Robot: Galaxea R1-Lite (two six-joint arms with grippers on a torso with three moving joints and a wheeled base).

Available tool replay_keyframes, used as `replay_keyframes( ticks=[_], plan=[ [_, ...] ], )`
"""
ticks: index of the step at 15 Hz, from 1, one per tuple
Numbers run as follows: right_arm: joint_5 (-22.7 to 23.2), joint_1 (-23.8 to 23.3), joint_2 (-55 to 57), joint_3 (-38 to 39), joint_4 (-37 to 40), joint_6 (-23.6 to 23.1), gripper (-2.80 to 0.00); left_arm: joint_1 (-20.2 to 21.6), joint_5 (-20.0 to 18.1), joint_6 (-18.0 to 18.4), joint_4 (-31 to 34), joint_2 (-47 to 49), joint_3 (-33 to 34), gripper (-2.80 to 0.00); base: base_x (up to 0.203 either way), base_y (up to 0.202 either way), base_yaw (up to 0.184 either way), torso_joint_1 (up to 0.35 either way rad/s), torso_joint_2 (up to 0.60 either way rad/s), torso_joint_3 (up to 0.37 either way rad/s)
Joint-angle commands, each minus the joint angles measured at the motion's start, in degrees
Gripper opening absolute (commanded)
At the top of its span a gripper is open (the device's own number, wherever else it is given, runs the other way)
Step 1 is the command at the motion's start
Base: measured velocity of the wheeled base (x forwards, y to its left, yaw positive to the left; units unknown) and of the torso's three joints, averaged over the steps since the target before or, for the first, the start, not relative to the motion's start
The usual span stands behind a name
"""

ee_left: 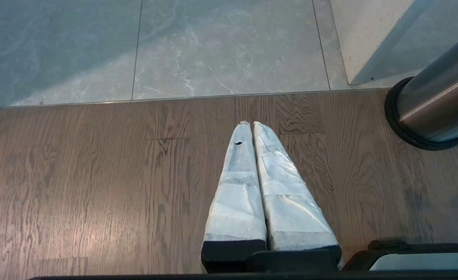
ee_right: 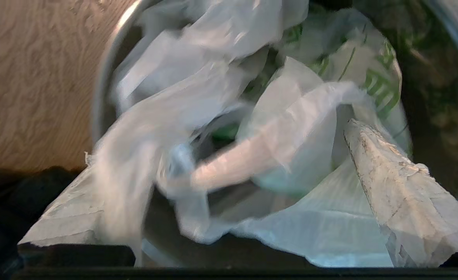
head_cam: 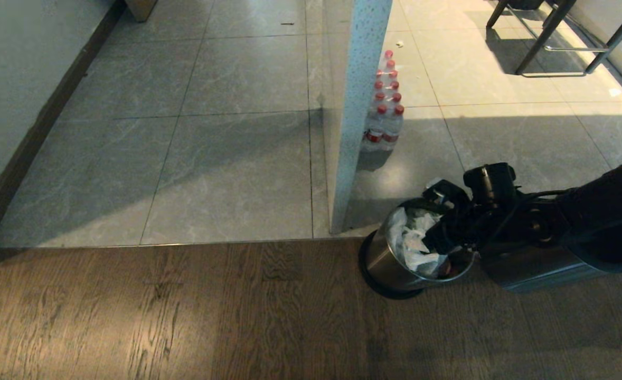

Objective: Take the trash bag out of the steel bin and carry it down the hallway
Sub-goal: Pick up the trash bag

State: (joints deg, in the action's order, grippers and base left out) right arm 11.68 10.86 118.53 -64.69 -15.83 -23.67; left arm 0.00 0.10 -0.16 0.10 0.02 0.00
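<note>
The steel bin (head_cam: pixel 390 264) stands on the wooden floor just short of the tiles, its black base ring showing. The crinkled white trash bag (head_cam: pixel 414 240) fills its mouth, and green print shows through the plastic (ee_right: pixel 376 77). My right gripper (head_cam: pixel 444 238) reaches into the bin's mouth from the right. In the right wrist view it (ee_right: pixel 221 151) is open, its taped fingers (ee_right: pixel 400 186) spread wide, with loose folds of the bag (ee_right: pixel 291 128) lying between them and draped over the far finger. My left gripper (ee_left: pixel 250 123) hangs shut over the wood, left of the bin (ee_left: pixel 435 105).
A white speckled partition (head_cam: pixel 358 105) ends just behind the bin, with a pack of red-capped water bottles (head_cam: pixel 385 113) beside it. A second, greyer bin (head_cam: pixel 554 269) sits under my right arm. The hallway's tiled floor (head_cam: pixel 226 158) stretches ahead; metal furniture legs (head_cam: pixel 554 42) stand far right.
</note>
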Motion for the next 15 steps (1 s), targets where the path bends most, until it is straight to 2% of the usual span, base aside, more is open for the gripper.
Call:
replay_keyframes(
  ticks=[1,4,15],
  plan=[
    [0.02,-0.05,3.69,-1.39,-0.37,-0.08,0.0,0.0,-0.01,-0.01,-0.01,-0.11,0.08,-2.8,0.0,0.0,0.0,0.0,0.0,0.0],
    [-0.05,0.03,7.16,-2.01,-2.4,-0.06,0.0,0.0,-0.01,-0.01,-0.01,-0.11,0.0,-2.8,0.0,0.0,0.0,0.0,0.0,0.0],
    [-0.34,0.3,13.4,-7.64,-2.54,-0.09,0.0,0.0,-0.01,-0.01,-0.01,-0.11,0.03,-2.8,0.0,0.0,0.0,0.0,0.0,0.0]
  ],
)
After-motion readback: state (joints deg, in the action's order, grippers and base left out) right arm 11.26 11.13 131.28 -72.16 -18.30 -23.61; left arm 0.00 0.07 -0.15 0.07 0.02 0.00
